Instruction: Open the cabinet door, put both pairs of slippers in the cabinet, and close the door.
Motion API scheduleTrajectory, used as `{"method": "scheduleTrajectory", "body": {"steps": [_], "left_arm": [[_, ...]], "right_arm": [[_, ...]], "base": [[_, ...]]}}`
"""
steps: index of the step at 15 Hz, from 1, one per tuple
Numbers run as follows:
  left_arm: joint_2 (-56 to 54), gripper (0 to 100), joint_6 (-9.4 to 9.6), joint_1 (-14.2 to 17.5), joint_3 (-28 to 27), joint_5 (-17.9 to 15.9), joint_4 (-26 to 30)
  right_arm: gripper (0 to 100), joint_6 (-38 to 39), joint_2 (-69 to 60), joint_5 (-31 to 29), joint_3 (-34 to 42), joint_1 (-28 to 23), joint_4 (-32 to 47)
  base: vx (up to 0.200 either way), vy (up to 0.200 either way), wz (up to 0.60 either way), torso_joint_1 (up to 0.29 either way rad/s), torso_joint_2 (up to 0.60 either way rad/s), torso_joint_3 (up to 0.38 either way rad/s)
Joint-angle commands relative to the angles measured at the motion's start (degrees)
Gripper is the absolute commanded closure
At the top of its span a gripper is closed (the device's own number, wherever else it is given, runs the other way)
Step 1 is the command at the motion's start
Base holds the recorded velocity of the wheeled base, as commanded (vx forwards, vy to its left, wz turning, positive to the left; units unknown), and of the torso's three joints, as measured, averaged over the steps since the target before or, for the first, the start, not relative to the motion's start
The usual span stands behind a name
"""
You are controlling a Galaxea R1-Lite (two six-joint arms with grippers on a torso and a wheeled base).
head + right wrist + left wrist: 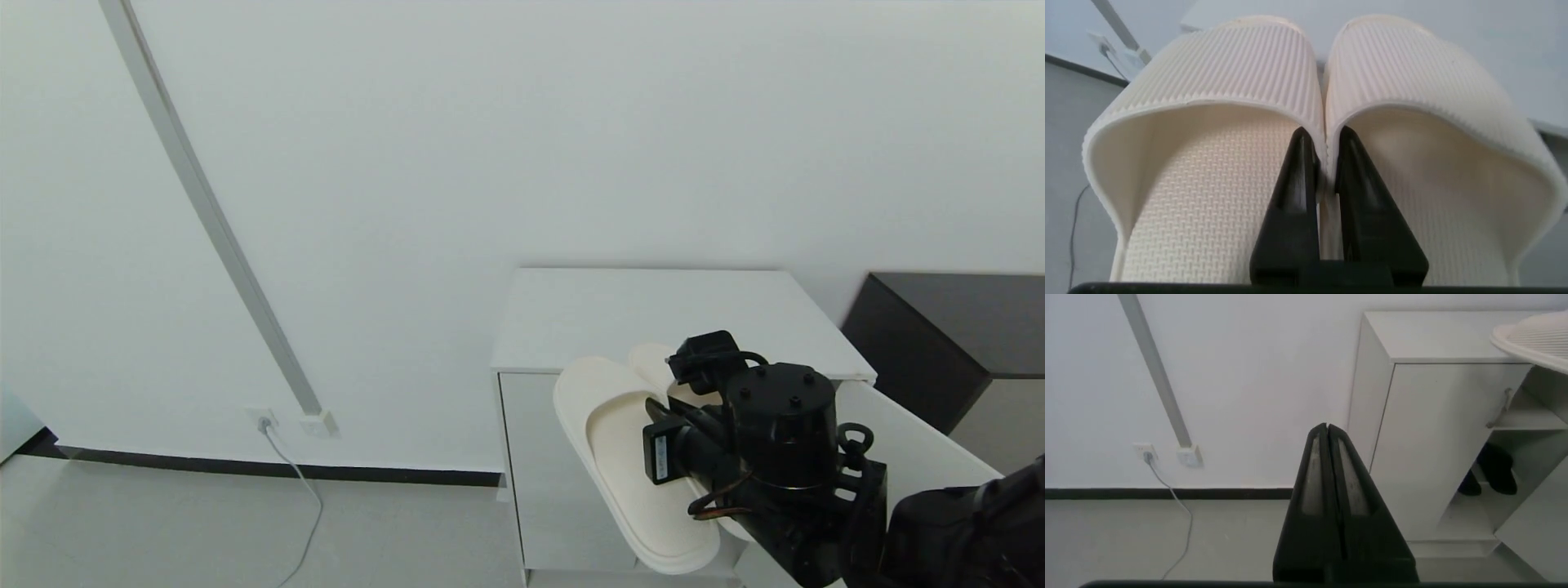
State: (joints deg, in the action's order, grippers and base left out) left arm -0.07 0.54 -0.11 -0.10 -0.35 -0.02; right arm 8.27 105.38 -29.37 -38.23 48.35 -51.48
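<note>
Right gripper (1319,143) pinches the adjoining inner walls of the cream ribbed foam slippers (1225,106). Toes point at the white cabinet (653,314) top edge; the opening lies below. Left gripper (1328,433) is pressed together, empty.

The slippers (1208,106) are cream, their straps ribbed in fine rows and their footbeds stamped with a small waffle grid. The right tool (1323,139) and left tool (1327,433) are black. The cabinet (653,314) is white, and the shoes (1493,469) inside it are black. The wall (522,122) is white, its strip (204,204) grey, the floor (204,531) pale grey, the skirting (245,468) black and the cable (306,498) grey.
</note>
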Motion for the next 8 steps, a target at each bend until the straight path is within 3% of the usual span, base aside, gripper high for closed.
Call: {"method": "scheduleTrajectory", "body": {"steps": [1, 8], "left_arm": [[0.07, 100, -0.01, 0.02, 0.01, 0.0, -0.06], [0.07, 100, -0.18, 0.02, 0.01, 0.0, -0.06]], "right_arm": [[100, 0.0, 0.27, 0.01, 0.09, -0.01, -0.02], [100, 0.26, 0.97, 0.1, 0.44, 0.43, -0.02]], "base": [[0.0, 0.0, 0.0, 0.0, 0.0, 0.0], [0.0, 0.0, 0.0, 0.0, 0.0, 0.0]]}}
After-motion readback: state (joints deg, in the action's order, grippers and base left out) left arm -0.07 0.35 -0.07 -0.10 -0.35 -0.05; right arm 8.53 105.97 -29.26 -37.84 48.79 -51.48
